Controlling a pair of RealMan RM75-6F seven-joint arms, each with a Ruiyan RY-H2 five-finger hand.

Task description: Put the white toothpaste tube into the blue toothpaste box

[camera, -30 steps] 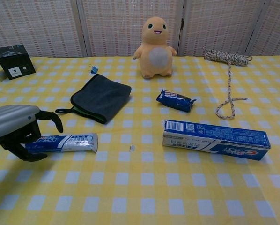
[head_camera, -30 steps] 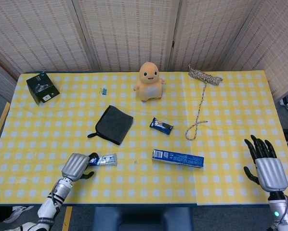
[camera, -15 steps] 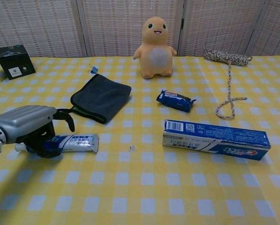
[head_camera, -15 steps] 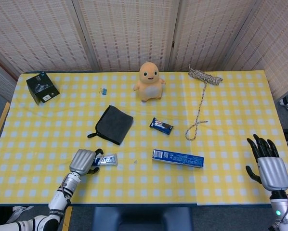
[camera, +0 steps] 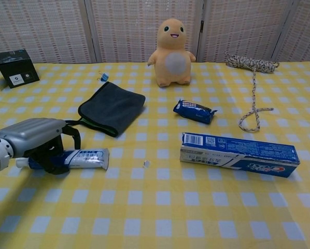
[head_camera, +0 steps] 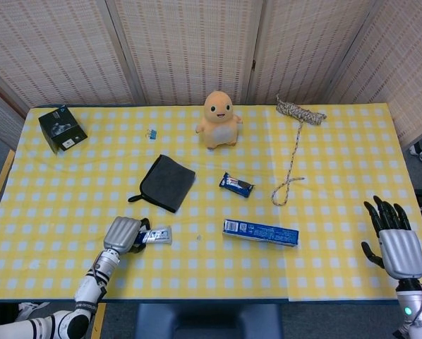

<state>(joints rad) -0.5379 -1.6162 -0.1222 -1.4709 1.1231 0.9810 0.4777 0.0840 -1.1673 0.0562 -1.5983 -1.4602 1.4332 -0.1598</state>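
Over the last second the left hand (camera: 33, 140) has slid in from the near-left and settled over the cap end of the tube (camera: 82, 157), its fingers curling down round it. A second ago the fingers stood apart just short of the tube; now they wrap its left end, though the tube lies flat on the table (camera: 160, 218) where it was. The grasp looks to be forming, not finished: nothing has been lifted yet, so the task is at its first step.

Taking the box (camera: 239, 154) as the landmark: the tube lies well to its left, roughly in line with it, crimped end pointing toward the box. The left hand sits at the tube's far end from the box, covering the cap, fingers curled round the tube; whether they actually squeeze it I cannot tell. The cloth (camera: 112, 107) is up and left of the box, just behind the hand. The snack bar (camera: 195, 111) lies just behind the box's left end.

Far right of the box, over the table's right end, the right hand (head_camera: 394, 240) hovers with fingers spread, holding nothing.
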